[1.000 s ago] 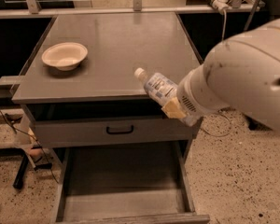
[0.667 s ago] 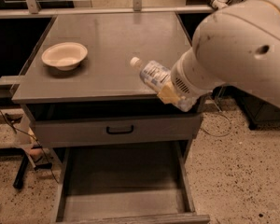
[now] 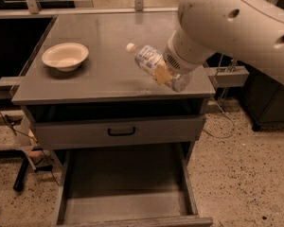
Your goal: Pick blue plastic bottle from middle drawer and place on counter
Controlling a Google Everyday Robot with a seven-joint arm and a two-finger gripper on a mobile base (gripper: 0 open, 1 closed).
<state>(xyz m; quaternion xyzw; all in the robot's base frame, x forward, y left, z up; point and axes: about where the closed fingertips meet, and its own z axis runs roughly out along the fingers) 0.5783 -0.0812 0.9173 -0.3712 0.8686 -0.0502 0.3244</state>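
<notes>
Our gripper [image 3: 164, 74]: it sits at the end of our big white arm [image 3: 227, 22]. It hangs over the counter [image 3: 109, 32], near the front corner.
How far open: the fingers are squeezed in on the bottle. There is only room for the bottle between them. One yellowish finger [image 3: 161, 73] lies across its side.
What it holds: the blue plastic bottle [image 3: 146, 58], gripped by its fat lower half.
How the bottle sits: it is tilted. Its white cap [image 3: 130, 47] points up and away from our gripper. Its low end is tucked under our gripper.
Bottle and counter: the bottle is over the counter top. We cannot tell if its low end touches the top.
Bowl [image 3: 65, 56]: it stands on the counter, well apart from our gripper, on the side where the cap points.
Drawer front with a black handle [image 3: 121, 132]: it is below our gripper, under the counter's edge.
Middle drawer [image 3: 128, 207]: it is pulled out, far below our gripper, and we see its flat grey floor.
</notes>
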